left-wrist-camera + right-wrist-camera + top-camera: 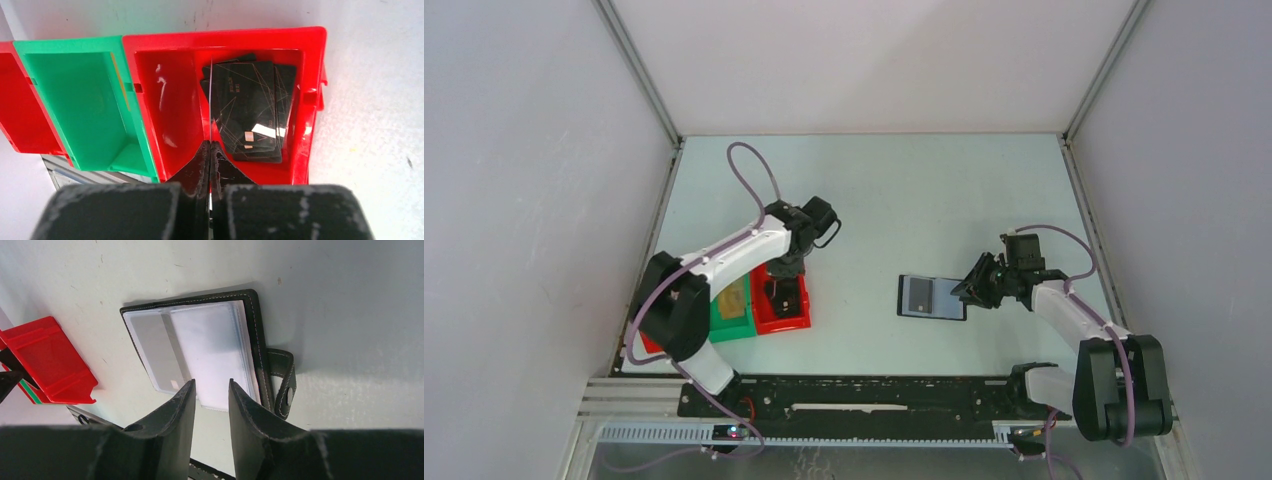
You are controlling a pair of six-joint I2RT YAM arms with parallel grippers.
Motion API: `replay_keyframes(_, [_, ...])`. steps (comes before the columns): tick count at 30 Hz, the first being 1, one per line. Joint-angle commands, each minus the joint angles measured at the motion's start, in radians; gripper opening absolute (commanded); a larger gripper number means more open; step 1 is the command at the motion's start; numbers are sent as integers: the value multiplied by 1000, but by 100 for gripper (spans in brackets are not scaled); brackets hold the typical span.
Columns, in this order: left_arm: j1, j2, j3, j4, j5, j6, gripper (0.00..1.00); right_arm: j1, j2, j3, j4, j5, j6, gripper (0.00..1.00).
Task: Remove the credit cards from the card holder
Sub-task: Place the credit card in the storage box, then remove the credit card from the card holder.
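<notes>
- The right pincer (210,397) is open, low in the centre of its wrist view. Its fingers stand on either side of the near edge of a clear sleeve (215,345); I cannot tell if they touch it.
- The card holder (931,297) lies open and flat on the table (904,200), centre-right in the top view. Its long axis runs left to right, with the strap (282,375) on the right side.
- A grey card (160,352) sits in the left sleeve, its long side pointing up the frame, a little tilted.
- I judge this card light, stiff and slippery. It is best pinched at a short edge, and the soft holder may lift with it.
- The left pincer (210,150) is closed on a thin card (211,100), seen edge-on above the red tray (165,100), where dark cards (250,110) lie.
</notes>
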Motion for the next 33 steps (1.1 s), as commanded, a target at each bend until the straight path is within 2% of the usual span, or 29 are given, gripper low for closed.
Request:
replay_keyframes(1, [6, 41, -41, 44, -70, -50, 0, -4, -23, 35, -9, 1, -15, 40])
replay_keyframes(5, [6, 67, -63, 59, -68, -54, 0, -3, -29, 35, -14, 3, -15, 40])
replay_keyframes(7, [7, 74, -69, 60, -62, -55, 8, -4, -33, 35, -18, 5, -15, 39])
replay_keyframes(9, [5, 67, -73, 59, -57, -55, 18, -4, -36, 35, -19, 5, -15, 40])
replay_keyframes(12, [4, 24, -73, 59, -40, -45, 43, -3, -40, 34, -21, 5, -16, 40])
replay_keyframes(14, [3, -15, -62, 52, -25, -36, 52, -3, -43, 35, -21, 8, -14, 40])
replay_keyframes(19, [-25, -132, 10, 44, 33, -8, 53, -4, -48, 35, -23, 17, -16, 40])
replay_keyframes(23, [-77, -178, 94, 101, 158, 10, 53, -3, -42, 35, -19, 26, -16, 40])
replay_keyframes(28, [-157, -163, 113, 335, 422, -8, 52, 19, -32, 35, -2, 35, -4, 40])
replay_keyframes(31, [-184, -112, 71, 537, 636, -67, 52, 38, -20, 35, 8, 44, 5, 40])
replay_keyframes(33, [-206, -55, 67, 628, 704, -95, 54, 43, -10, 35, 13, 56, 5, 40])
